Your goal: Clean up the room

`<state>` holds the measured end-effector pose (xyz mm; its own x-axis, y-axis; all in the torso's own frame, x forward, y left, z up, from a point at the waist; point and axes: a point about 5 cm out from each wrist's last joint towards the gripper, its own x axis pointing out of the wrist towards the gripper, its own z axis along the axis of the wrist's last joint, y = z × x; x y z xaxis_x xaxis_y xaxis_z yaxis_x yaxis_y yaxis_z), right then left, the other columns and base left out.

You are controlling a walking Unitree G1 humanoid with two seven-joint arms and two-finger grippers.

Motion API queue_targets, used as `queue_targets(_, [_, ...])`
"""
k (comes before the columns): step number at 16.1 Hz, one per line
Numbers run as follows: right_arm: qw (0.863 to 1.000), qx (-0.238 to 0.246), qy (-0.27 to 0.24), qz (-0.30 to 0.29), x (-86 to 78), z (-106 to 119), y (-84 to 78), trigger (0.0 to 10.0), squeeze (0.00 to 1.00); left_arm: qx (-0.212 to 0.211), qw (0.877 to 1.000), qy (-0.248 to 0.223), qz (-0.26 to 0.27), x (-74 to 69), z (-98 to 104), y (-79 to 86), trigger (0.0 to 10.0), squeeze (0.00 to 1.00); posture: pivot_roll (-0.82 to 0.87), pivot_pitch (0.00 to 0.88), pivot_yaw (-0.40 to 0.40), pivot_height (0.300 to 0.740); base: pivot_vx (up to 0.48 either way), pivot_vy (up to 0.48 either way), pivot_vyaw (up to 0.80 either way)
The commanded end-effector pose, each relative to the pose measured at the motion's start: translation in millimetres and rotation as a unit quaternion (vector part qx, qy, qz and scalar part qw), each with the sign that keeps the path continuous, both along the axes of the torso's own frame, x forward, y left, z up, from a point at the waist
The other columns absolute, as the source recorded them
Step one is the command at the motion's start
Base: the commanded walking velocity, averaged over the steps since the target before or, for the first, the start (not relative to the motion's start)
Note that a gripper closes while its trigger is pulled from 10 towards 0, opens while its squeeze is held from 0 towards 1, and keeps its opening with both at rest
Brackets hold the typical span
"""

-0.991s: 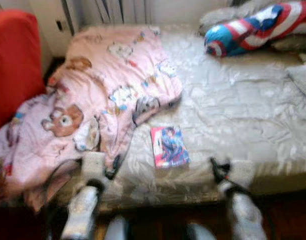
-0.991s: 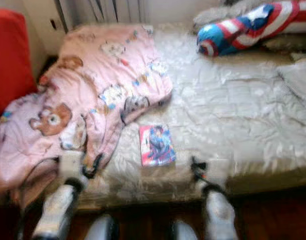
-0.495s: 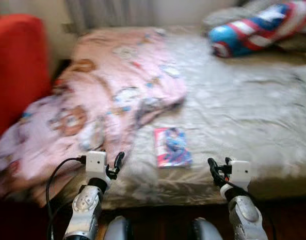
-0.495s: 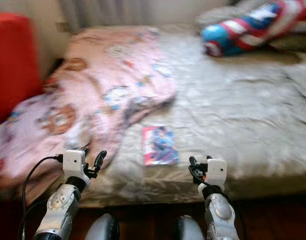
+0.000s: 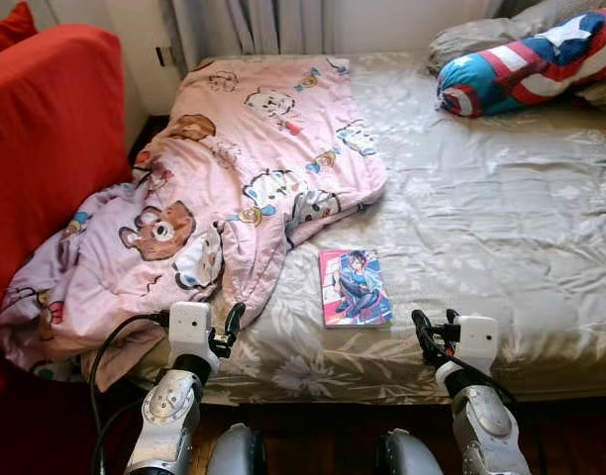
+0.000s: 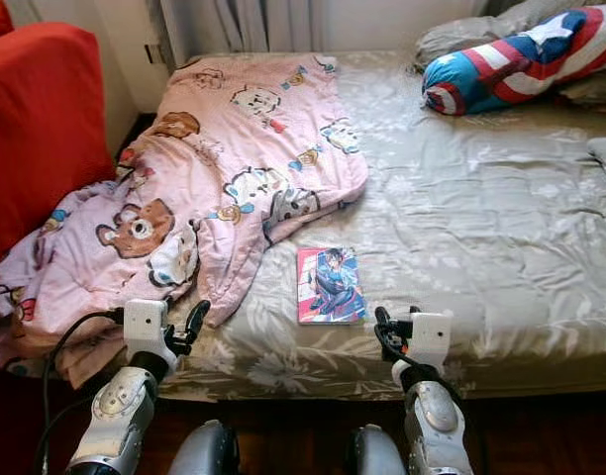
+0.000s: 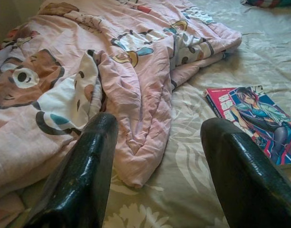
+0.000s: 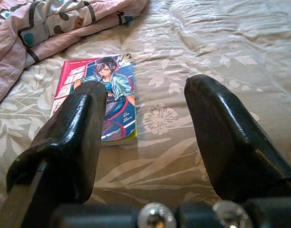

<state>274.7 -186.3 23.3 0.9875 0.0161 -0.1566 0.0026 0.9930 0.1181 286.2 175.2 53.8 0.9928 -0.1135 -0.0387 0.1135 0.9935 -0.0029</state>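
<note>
Your bed [image 5: 501, 198] spans the view, covered in a pale floral sheet. A red sofa [image 5: 46, 148] stands at its left. A pink cartoon blanket [image 5: 234, 188] lies crumpled over the left half of the bed, its near corner spilling off the left edge. A red, white and blue star pillow [image 5: 526, 64] sits at the far right. A book [image 5: 354, 287] with a comic cover lies flat near the bed's near edge, just right of the blanket, touching neither gripper. Your left gripper [image 5: 231, 327] hovers at the near edge by the blanket hem, fingers spread wide, empty. Your right gripper [image 5: 422, 332] hovers right of the book, also wide and empty.
</note>
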Motion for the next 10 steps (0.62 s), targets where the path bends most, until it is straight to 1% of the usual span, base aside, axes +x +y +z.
queue_targets(1, [1.0, 0.005, 0.002, -0.002, -1.5, -1.4, 0.5, 10.0, 0.0, 0.003, 1.0, 0.008, -0.001, -0.5, -1.7, 1.2, 10.0, 0.0, -0.02, 0.111, 0.012, 0.634, 0.0, 0.0, 0.0])
queue_targets(6, [1.0, -0.009, 0.004, 0.006, -2.0, -2.0, 1.4, 10.0, 0.0, 0.004, 1.0, 0.008, -0.001, -0.4, -1.5, 1.1, 10.0, 0.0, -0.01, 0.119, 0.009, 0.634, 0.0, 0.0, 0.0])
queue_targets(8, [1.0, -0.009, 0.004, 0.005, -2.3, -2.0, 1.5, 10.0, 0.0, 0.004, 1.0, 0.008, 0.0, -0.9, -1.8, 1.0, 10.0, 0.0, -0.01, 0.12, 0.008, 0.634, 0.0, 0.0, 0.42])
queue_targets(10, [1.0, -0.002, 0.003, 0.002, -2.5, -2.0, 1.7, 10.0, 0.0, 0.004, 1.0, 0.008, 0.0, -1.3, -2.0, 0.7, 10.0, 0.0, -0.01, 0.121, 0.008, 0.634, 0.0, 0.0, 0.0])
